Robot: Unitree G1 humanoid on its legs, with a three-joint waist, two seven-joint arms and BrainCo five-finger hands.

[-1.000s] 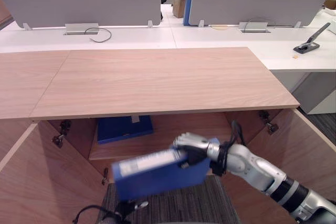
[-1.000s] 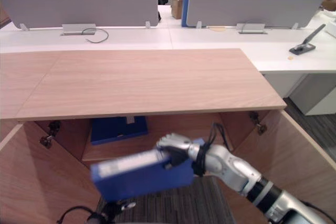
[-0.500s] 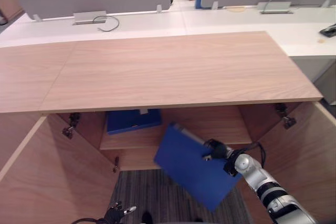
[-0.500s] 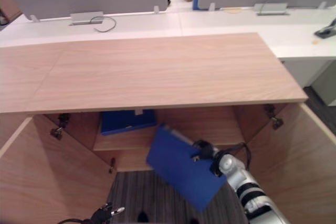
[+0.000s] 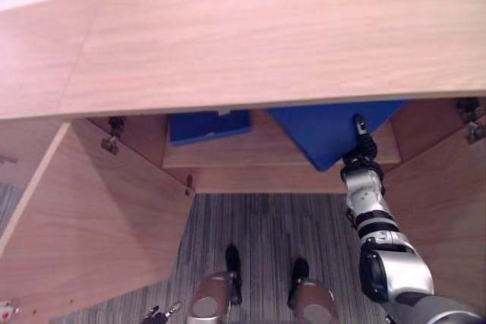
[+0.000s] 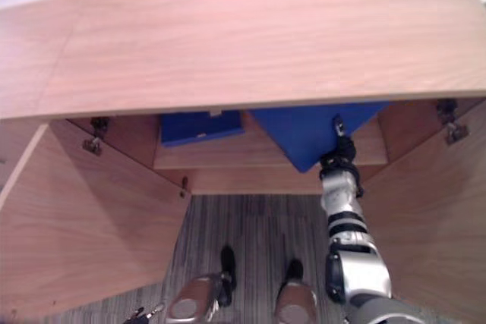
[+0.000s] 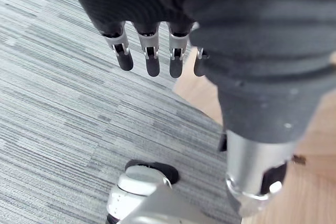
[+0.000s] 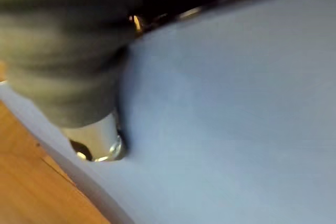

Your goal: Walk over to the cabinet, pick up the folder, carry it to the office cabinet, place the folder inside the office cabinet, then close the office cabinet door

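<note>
Reaching up from 5 o'clock into the open office cabinet [image 5: 266, 36], the right hand [image 5: 362, 142] meets the blue folder [image 5: 326, 130] at that folder's right edge; the right wrist view shows the hand's dark cover pressed against the blue face, but I cannot tell whether it clasps the folder or has let go. The folder sits askew over the shelf [image 5: 258, 155], its upper part hidden under the cabinet top and its lower corner reaching the shelf's front edge. At its 9 o'clock a second blue folder [image 5: 209, 125] lies flat on the same shelf, apart from it. Both doors stand open, the left door [image 5: 91, 218] at 8 o'clock and the right door [image 5: 448, 210] at 4 o'clock. The left hand [image 7: 152, 59] hangs relaxed, fingers straight, above the grey striped carpet [image 7: 58, 108]
</note>
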